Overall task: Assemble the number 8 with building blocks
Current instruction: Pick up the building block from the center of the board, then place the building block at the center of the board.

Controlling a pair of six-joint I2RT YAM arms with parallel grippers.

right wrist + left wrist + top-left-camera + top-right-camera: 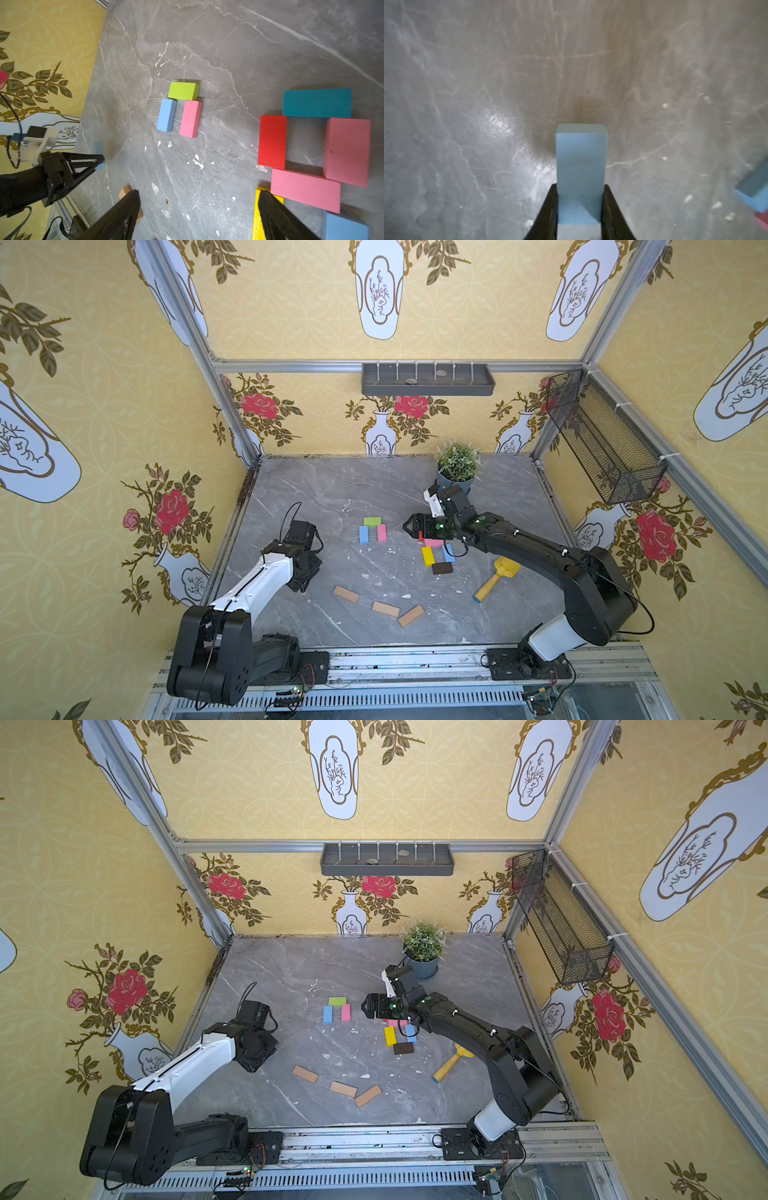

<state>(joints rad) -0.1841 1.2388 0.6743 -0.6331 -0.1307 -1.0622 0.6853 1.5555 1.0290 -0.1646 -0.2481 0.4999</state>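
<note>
Marble tabletop (374, 489); low left fingers (548, 214) tight on light blue block (581, 162), outstretched right fingers (124, 212) apart.

Grey marble table (332, 489), white veins + flecks. Yellow walls (104, 427) w/ red roses, white vases, gold trim. Centre trio: green block (372, 521) at 12 o'clock, lt-blue block (363, 534) at 8, pink block (381, 532) at 4. To its 3–4 o'clock, a cluster: teal block (316, 102), red block (272, 142), two more pink blocks (348, 151), yellow block (427, 556), dk-brown block (441, 568), second lt-blue block (345, 227). At 6 o'clock, three tan wood blocks (385, 609). Yellow toy tool (494, 577), blue tip, at 4 o'clock on the table. Black left gripper (580, 187); gripped block (581, 155) pale blue.
</note>
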